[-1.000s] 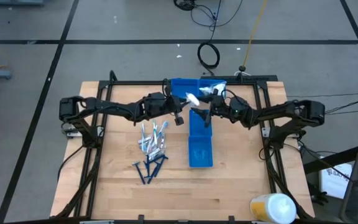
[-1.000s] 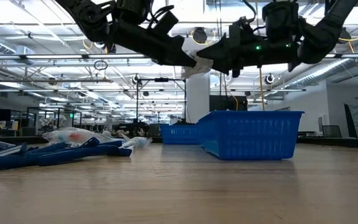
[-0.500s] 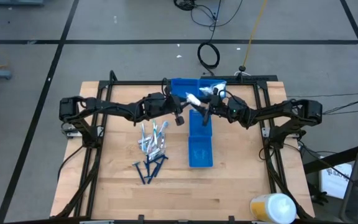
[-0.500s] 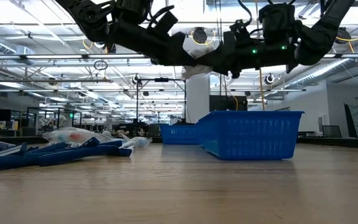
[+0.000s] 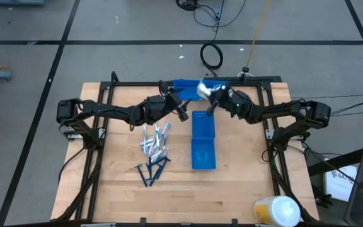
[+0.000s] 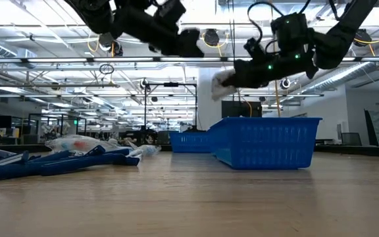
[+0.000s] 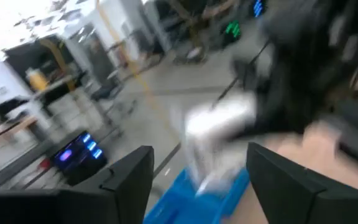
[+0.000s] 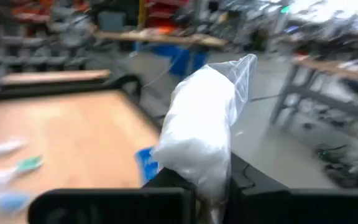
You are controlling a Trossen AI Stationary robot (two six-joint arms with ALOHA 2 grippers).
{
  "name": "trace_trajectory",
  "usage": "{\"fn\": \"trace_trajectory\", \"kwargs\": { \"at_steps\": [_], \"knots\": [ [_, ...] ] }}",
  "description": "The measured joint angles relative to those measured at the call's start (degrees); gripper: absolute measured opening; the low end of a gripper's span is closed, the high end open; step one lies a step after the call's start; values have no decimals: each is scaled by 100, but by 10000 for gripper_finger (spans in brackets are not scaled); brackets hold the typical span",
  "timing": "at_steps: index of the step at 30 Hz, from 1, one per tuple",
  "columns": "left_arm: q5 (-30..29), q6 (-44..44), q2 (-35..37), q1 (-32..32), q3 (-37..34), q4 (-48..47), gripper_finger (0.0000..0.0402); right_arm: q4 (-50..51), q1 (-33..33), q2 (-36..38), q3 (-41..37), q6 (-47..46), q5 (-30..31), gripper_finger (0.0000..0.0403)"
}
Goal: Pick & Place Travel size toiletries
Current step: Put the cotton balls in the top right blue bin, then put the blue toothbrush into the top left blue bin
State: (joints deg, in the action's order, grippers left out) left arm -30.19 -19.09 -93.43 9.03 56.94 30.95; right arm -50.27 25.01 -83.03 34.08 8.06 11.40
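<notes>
Handover done: white packet (image 8: 201, 134) now clamped in right gripper (image 5: 207, 93) over far bin (image 5: 183, 84); left gripper (image 5: 180, 108) withdrawn, spread empty.

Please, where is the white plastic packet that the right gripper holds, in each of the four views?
High view: white plastic packet at top centre, over the far blue bin.
Low view: upper middle, above the bins.
Left wrist view: centre, blurred.
Right wrist view: centre, between the fingers.
Shared landmark: the blue bin.

Toiletries pile (image 5: 154, 146) left of near bin (image 5: 203, 140); far bin (image 5: 183, 87) behind.
</notes>
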Motion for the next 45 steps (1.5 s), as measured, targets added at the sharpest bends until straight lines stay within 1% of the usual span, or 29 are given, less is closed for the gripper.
{"fn": "trace_trajectory", "kwargs": {
  "at_steps": [1,4,6,10,14,16,21,25,27,31,35,39,43,45],
  "knots": [
    [-110,-12,-19,-3,-10,-75,260,42,95,34,14,10,130,21],
    [-125,-27,-9,-1,-10,-237,272,411,399,33,2,6,401,40],
    [-120,-22,-6,16,-7,-285,276,512,585,30,-4,-56,448,44],
    [-120,-2,-10,72,-8,-294,280,746,956,-79,4,-295,342,31],
    [-117,209,-10,145,-8,-305,280,855,1244,-378,5,-505,345,17],
    [-109,317,-10,193,-7,-312,280,903,1354,-581,3,-594,143,17],
    [289,623,-10,299,-8,-471,280,811,1552,-1200,3,-903,-94,29],
    [488,745,-13,326,-8,-589,280,814,1591,-1550,4,-954,-107,29],
    [487,747,-13,327,-10,-590,280,766,1591,-1646,9,-949,-107,26],
    [487,745,-13,327,-10,-595,280,786,1591,-1602,9,-889,-106,28],
    [485,744,-13,327,-10,-595,280,930,1591,-1361,-3,-890,-107,45],
    [483,756,-13,327,-10,-594,280,1026,1589,-1033,-2,-890,-196,73],
    [481,760,-13,327,-10,-600,280,1184,1585,-774,-4,-909,-570,118],
    [475,761,-13,327,-10,-609,280,1284,1574,-671,-4,-998,-564,147]
  ]
}}
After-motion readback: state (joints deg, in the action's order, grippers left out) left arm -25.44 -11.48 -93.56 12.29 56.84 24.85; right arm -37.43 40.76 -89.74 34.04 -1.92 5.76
